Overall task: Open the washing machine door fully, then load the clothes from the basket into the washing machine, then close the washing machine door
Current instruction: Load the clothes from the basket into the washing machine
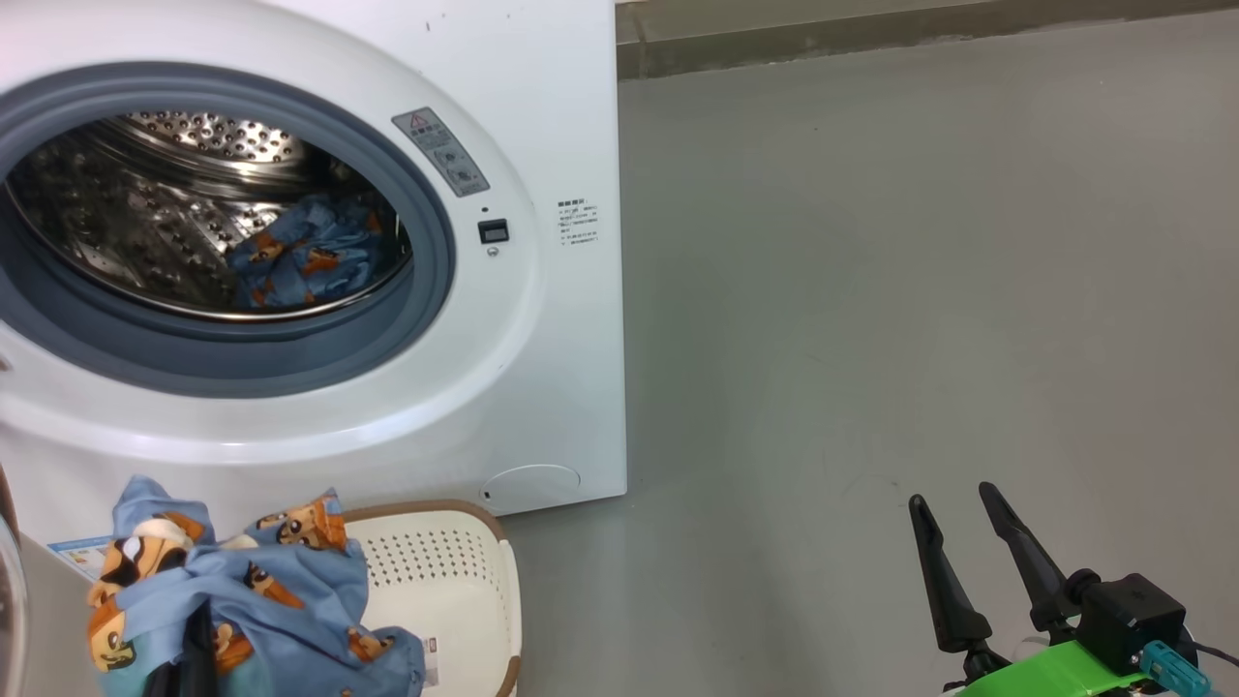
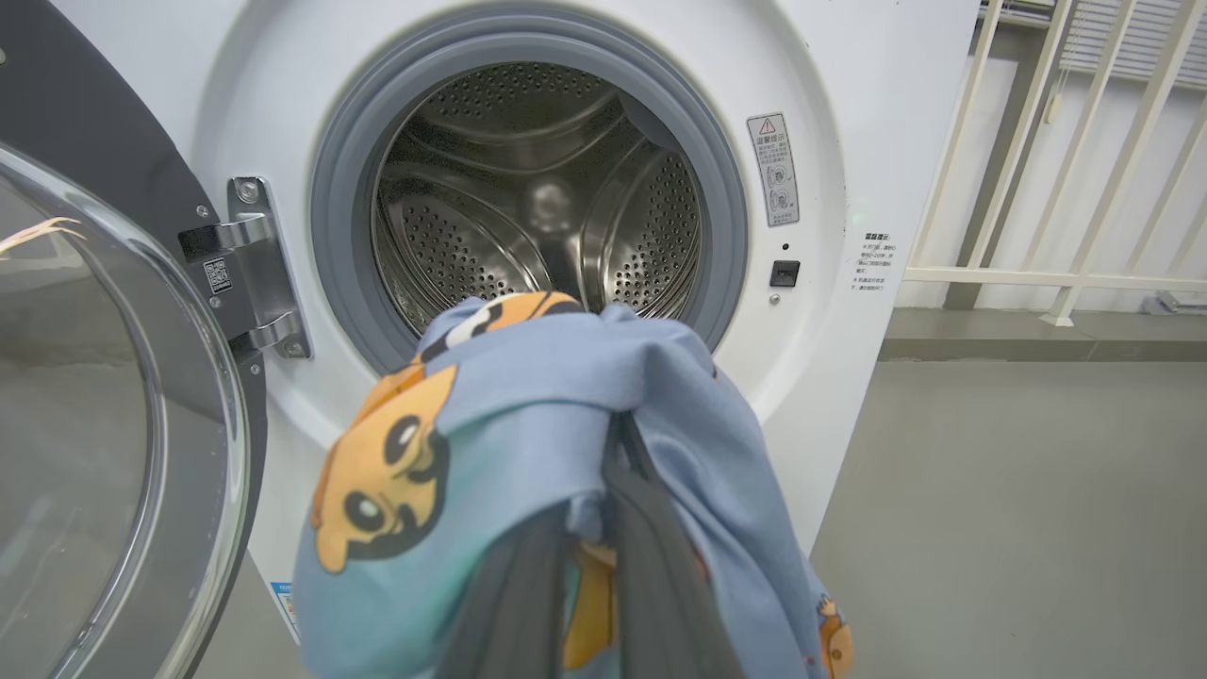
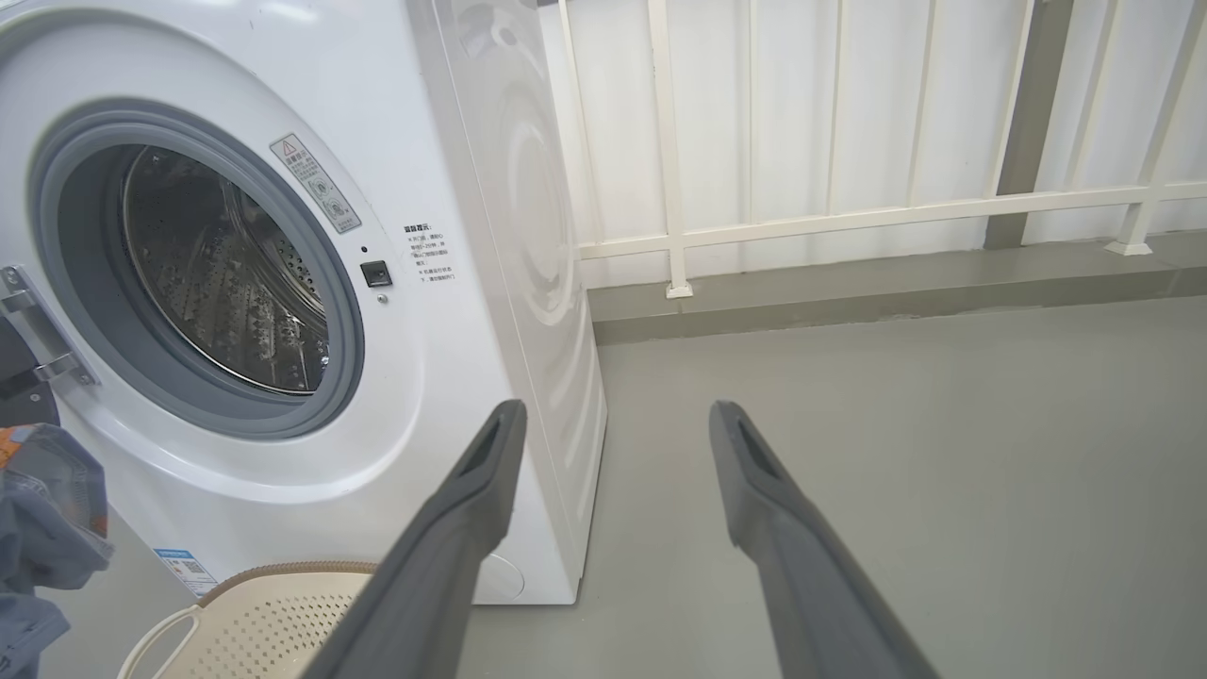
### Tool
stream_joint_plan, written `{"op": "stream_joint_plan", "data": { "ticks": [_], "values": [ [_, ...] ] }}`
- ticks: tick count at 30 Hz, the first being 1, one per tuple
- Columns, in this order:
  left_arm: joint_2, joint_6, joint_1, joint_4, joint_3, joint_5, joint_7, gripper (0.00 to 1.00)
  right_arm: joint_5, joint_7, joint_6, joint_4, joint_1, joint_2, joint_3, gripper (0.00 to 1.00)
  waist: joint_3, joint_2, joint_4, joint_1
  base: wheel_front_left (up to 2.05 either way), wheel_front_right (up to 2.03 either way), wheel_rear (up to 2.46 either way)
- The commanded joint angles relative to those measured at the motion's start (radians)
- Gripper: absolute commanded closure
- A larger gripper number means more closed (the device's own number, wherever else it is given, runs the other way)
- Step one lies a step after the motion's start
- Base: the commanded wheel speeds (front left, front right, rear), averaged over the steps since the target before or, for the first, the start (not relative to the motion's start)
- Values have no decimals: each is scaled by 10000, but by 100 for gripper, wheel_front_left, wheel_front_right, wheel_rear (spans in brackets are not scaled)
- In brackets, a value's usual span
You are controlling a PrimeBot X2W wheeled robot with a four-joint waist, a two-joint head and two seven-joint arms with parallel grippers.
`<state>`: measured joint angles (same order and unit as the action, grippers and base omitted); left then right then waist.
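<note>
The left gripper (image 2: 613,471) is clamped shut on a fold of a blue printed garment (image 2: 528,443), which hangs in a loose bundle in front of the washing machine (image 1: 571,116), just below its round opening. 1 more garment of the same print (image 1: 310,252) lies inside the steel drum (image 2: 528,189). Most of the cloth droops well below the fingers, so I reckon a trailing hem could drag across the grey gasket (image 2: 344,236) and end up draped over its lower lip, where it would be pinched when the door shuts. The grip looks to be on a single bunch of fabric, so a quick swing might shake it loose onto the floor (image 1: 871,290). The basket (image 1: 436,571) sits just in front of the machine, right under the hanging cloth, and its brown rim could catch a sleeve. On the left, the washing machine door (image 2: 94,424) stands swung open on its hinge (image 2: 250,273), close beside the arm's path, so there's little slack that way. To the right, the floor is bare and roomy. The right gripper (image 1: 951,497) waits there with its 2 fingers spread wide and nothing between them, well apart from the machine, and a white railing (image 3: 849,207) bounds the far side.
</note>
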<state>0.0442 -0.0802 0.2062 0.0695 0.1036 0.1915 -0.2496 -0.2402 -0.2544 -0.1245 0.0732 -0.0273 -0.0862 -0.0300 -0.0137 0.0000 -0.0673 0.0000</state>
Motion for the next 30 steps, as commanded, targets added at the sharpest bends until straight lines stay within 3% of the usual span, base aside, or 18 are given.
{"op": "stream_joint_plan", "data": {
  "ticks": [1, 9, 20, 30],
  "values": [
    [62, 140, -184, 340, 275, 138, -122, 100, 48, -74, -62, -284, 112, -54, -258, 0, -23, 0, 7, 0, 0, 0, 0],
    [61, 332, -414, 204, 39, 230, -122, 100, -59, -74, -62, -205, 221, -21, -393, 0, -222, 0, -33, 0, 0, 0, 0],
    [61, 539, -1644, 27, 23, 334, -122, 100, -246, -74, -62, -199, 702, -44, -576, 0, -1320, 0, -301, 0, 0, 0, 0],
    [61, 341, -3741, -295, 622, 34, -122, 100, -285, -74, -62, -261, 1311, 13, -819, 0, -2533, 0, -529, 0, 0, 0, 0]
  ]
}}
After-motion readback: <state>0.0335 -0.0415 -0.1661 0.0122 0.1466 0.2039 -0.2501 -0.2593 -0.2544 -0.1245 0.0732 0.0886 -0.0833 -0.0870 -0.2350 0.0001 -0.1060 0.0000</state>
